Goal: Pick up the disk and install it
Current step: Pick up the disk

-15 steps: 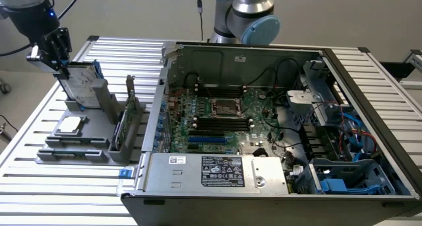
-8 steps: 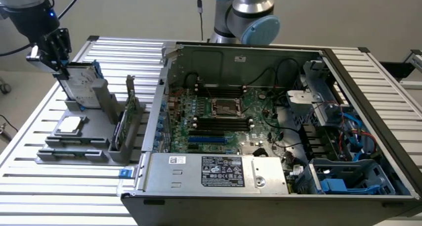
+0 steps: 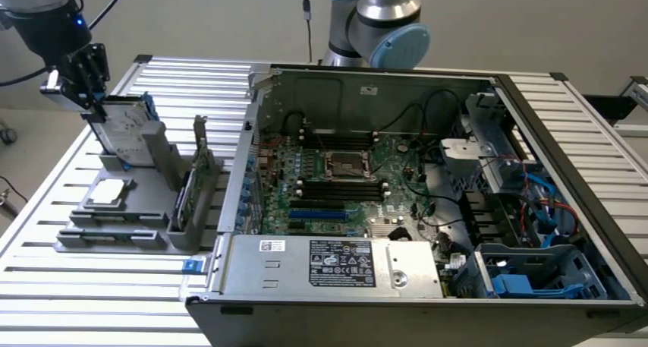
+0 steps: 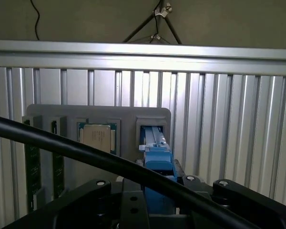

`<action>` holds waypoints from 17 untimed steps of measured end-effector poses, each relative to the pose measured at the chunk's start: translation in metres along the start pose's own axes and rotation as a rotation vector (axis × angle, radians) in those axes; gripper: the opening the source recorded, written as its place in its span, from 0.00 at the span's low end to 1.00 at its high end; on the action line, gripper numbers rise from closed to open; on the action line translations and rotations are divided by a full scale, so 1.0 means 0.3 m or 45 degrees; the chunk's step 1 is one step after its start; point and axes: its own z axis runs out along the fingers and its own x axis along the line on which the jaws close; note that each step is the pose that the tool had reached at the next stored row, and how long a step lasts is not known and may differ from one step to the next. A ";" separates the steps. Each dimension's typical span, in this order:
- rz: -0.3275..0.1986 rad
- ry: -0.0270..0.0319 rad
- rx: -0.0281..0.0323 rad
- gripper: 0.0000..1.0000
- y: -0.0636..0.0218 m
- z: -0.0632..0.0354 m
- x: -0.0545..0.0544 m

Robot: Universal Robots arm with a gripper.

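Presently the gripper (image 3: 91, 105) is clenched on the top edge of the one disk (image 3: 130, 138), which stands upright and slightly tilted at the far end of the grey holder (image 3: 121, 229). The disk's right side in the exterior view is partly hidden behind a post of that holder. One square silver chip (image 3: 109, 193) lies flat on the holder, and two green circuit cards (image 4: 32, 164) stand on edge in it. One open computer case (image 3: 354, 89) sits just beside the holder, toward the exterior view's right.
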 end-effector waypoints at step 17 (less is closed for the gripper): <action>0.006 0.0032 -0.0001 0.33 0.000 0.000 0.000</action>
